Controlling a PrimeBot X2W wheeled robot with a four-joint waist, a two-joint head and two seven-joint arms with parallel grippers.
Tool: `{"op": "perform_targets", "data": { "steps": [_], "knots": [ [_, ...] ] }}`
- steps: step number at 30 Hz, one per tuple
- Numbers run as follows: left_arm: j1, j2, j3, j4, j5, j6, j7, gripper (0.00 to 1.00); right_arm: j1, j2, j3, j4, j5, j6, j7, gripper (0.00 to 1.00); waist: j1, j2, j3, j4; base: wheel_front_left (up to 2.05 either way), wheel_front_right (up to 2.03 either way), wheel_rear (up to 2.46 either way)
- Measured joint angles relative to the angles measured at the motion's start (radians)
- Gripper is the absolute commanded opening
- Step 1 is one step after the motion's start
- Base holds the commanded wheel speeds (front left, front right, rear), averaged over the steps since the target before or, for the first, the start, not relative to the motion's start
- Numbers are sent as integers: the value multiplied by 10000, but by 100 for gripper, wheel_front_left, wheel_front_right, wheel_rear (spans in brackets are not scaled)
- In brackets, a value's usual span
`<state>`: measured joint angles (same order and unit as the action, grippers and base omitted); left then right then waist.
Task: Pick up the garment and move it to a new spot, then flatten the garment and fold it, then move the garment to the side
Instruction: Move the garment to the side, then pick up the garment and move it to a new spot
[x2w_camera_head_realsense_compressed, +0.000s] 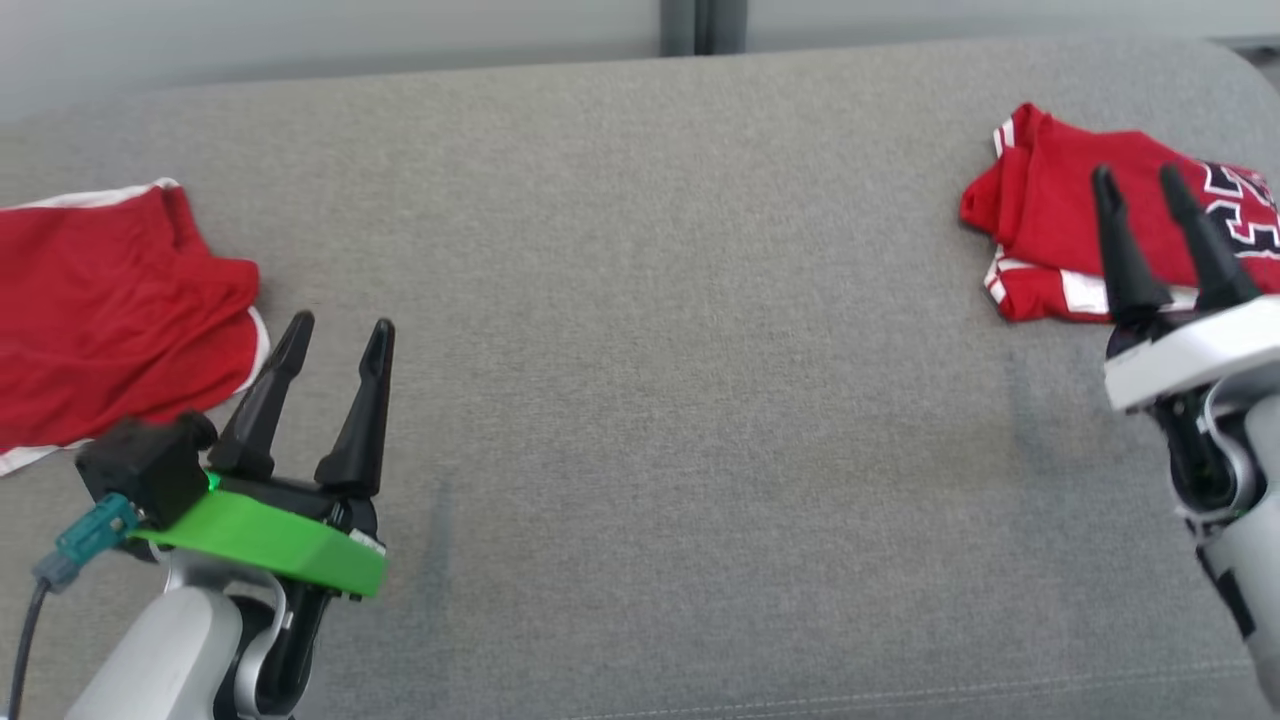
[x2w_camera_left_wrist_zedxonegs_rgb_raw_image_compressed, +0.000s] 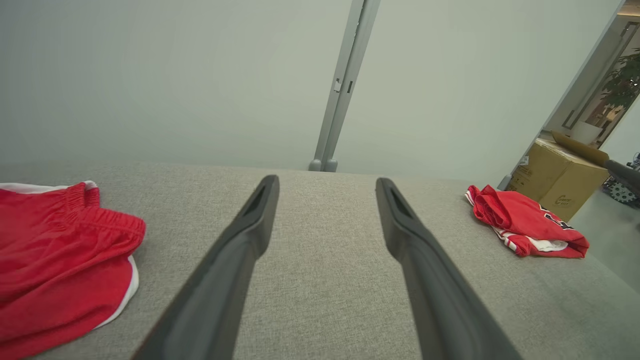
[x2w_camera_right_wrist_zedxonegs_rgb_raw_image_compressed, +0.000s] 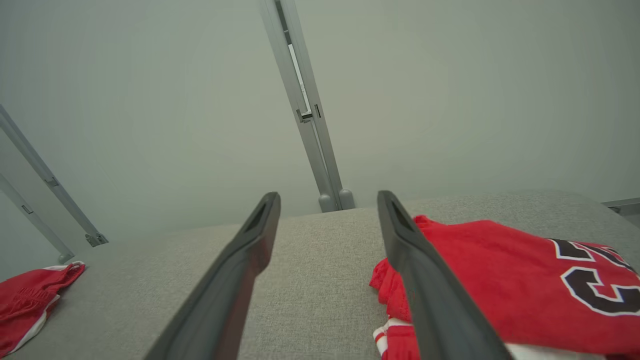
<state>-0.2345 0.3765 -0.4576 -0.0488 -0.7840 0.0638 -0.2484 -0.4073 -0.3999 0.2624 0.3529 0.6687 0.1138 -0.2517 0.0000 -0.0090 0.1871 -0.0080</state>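
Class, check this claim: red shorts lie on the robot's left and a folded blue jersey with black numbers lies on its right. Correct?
One error: the jersey is red, not blue, as the right wrist view shows. The rest stands, with the red shorts on the robot's left.

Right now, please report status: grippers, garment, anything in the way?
Left gripper open, empty. Right gripper open, empty, near folded red jersey. Red shorts loose at left, untouched. Nothing in the way.

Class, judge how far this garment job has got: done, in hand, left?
Seemingly done: the jersey lies folded at the right end of the cushion. In hand: nothing; the left gripper and right gripper hang open, empty. Left: the shorts at the left lie rumpled, probably next.
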Motion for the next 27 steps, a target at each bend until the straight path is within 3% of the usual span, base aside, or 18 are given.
{"op": "perform_targets", "data": {
  "steps": [5, 12, 22, 27],
  "knots": [
    [567, -86, 75, 447, 130, 217, -4, 100, 1126, 460, 96, -305, 0, -15, 0, 100, 0, 0, -668, 345, 0, 0, 0],
    [1373, -98, 640, 577, 228, 349, -6, 100, 2427, 966, 387, -993, -169, -445, 0, 100, 0, 0, -1555, 717, 0, 0, 0],
    [1967, -81, 736, 520, 965, 435, -6, 100, 3329, 780, 190, -2372, -1616, -1597, 0, 100, 0, 0, -2093, 1046, 0, 0, 0],
    [1976, -121, 894, 355, 1193, 464, -8, 100, 3728, 748, 88, -2830, -1950, -1864, 0, 100, -1, 0, -2083, 1044, 0, 0, 0]
  ]
}}
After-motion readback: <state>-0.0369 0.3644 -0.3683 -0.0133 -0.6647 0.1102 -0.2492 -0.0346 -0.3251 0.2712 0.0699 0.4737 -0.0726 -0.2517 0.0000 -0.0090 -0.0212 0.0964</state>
